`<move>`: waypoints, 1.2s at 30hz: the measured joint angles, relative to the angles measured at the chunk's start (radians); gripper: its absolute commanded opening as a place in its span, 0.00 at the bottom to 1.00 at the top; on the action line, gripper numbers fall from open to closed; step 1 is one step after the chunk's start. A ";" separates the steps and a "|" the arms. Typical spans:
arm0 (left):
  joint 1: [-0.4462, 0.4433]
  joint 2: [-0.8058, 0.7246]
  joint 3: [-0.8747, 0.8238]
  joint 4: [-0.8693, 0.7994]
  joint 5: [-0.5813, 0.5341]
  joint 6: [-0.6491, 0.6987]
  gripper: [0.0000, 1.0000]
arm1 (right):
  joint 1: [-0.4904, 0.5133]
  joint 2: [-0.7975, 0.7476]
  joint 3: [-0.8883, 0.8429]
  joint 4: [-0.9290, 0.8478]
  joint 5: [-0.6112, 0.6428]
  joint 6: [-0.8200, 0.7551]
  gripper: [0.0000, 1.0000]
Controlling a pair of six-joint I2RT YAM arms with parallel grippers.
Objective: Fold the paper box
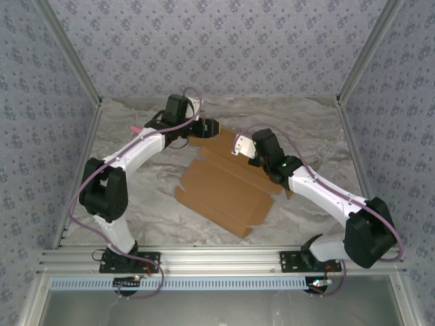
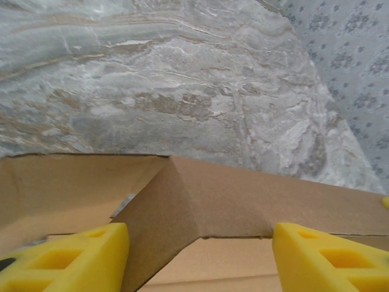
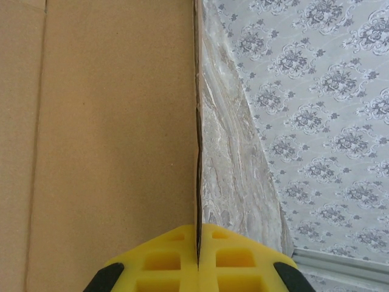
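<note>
The paper box is lying mostly flat in the middle of the marble counter, between the 2 arms. The left gripper is hovering at the far edge of the box with its yellow fingers apart, and a creased flap is sitting between them. The right gripper is pressing its fingers together on a thin edge of the box, at the far right part of the sheet.

The setting was a robotics lab test cell. Patterned wall panels in aluminium framing enclosed a marble-look tabletop. A left arm and a right arm were bolted to an extrusion rail.
</note>
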State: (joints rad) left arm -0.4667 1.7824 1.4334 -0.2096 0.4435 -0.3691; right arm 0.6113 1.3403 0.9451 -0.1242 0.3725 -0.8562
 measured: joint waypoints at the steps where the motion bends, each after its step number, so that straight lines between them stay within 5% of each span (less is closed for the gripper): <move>1: 0.000 0.005 -0.001 0.018 0.015 -0.024 0.60 | 0.000 0.001 0.000 0.000 0.006 0.000 0.00; 19: 0.002 0.019 -0.108 0.325 0.097 -0.306 0.55 | 0.005 0.025 0.000 0.027 0.027 0.004 0.00; 29: 0.017 -0.064 -0.245 0.307 0.054 -0.206 0.69 | 0.006 0.024 -0.002 0.027 0.024 0.004 0.00; 36: 0.065 -0.245 -0.494 0.339 -0.042 -0.086 0.71 | -0.041 0.024 0.012 -0.024 -0.046 0.041 0.00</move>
State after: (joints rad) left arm -0.4015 1.5379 0.9398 0.1291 0.4019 -0.4553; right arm 0.5701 1.3643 0.9569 -0.1482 0.3264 -0.8154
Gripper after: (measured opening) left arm 0.713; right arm 0.065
